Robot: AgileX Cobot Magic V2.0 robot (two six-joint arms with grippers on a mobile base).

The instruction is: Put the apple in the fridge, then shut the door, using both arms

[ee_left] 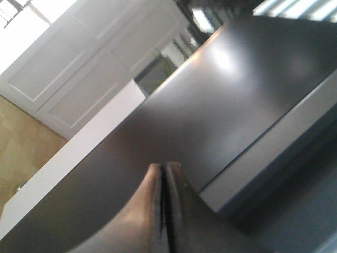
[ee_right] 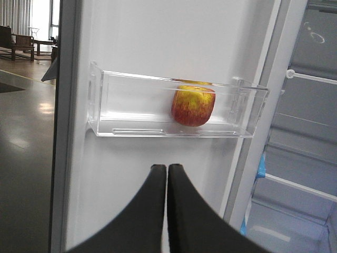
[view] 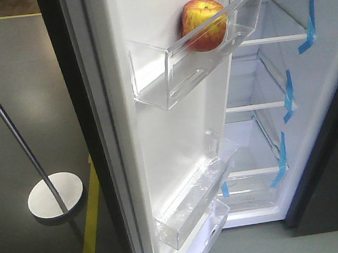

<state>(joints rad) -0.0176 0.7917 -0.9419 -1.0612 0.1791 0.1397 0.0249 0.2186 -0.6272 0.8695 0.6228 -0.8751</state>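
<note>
Apple beyond both empty grippers: right gripper jaws pressed together, facing the upper door bin; left gripper likewise closed tight; apple sits inside that bin, firm, light, slippery; grasp across its widest girth.

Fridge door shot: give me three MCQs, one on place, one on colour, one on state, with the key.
1. Where does the apple sit?
A. on a glass shelf
B. in the upper clear door bin
C. on the floor

2. What colour are the tape strips inside the fridge?
A. red
B. green
C. blue

3. How does the door stand?
A. open
B. shut
C. taken off

Key:
1 B, the right wrist view shows it behind the bin's clear front wall.
2 C, the front view shows the strips plainly blue.
3 A, its inner side faces the camera and the fridge interior shows beside it.
</note>
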